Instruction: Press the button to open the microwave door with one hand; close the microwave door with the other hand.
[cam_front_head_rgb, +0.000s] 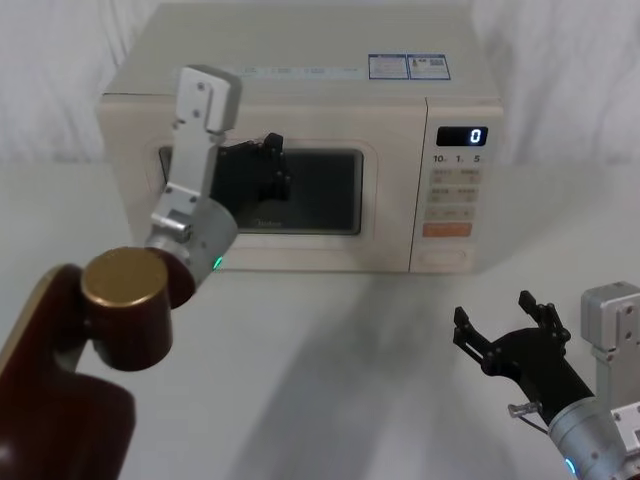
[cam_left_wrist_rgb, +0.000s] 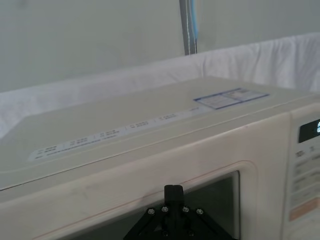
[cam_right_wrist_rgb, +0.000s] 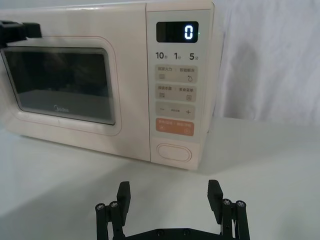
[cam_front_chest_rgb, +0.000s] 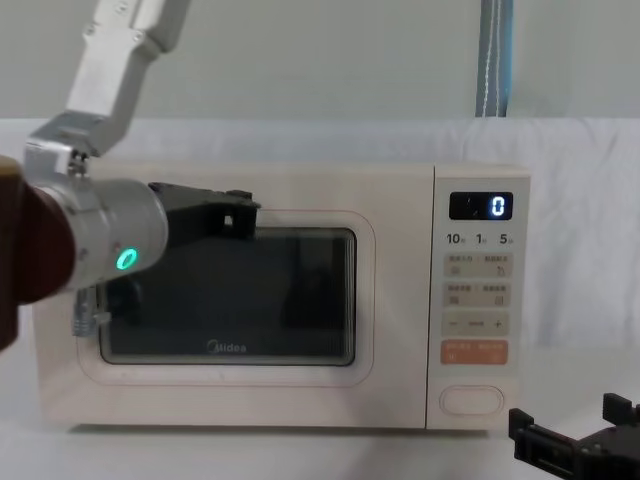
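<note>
A white counter (cam_front_head_rgb: 330, 370) carries a single thing: the microwave (cam_front_head_rgb: 300, 90), a cream box set toward the far edge, its door (cam_front_head_rgb: 265, 190) shut and facing the near edge. White cloth hangs behind the far edge. The microwave's shadow falls across the counter toward the near edge.

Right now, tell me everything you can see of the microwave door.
The microwave door is a cream, plastic-looking panel with a rounded dark glass window, a raised frame and a small Midea logo low on the glass. It sits shut, flush with the microwave front, left of the control panel. The left gripper is at its upper window area; contact is unclear.
</note>
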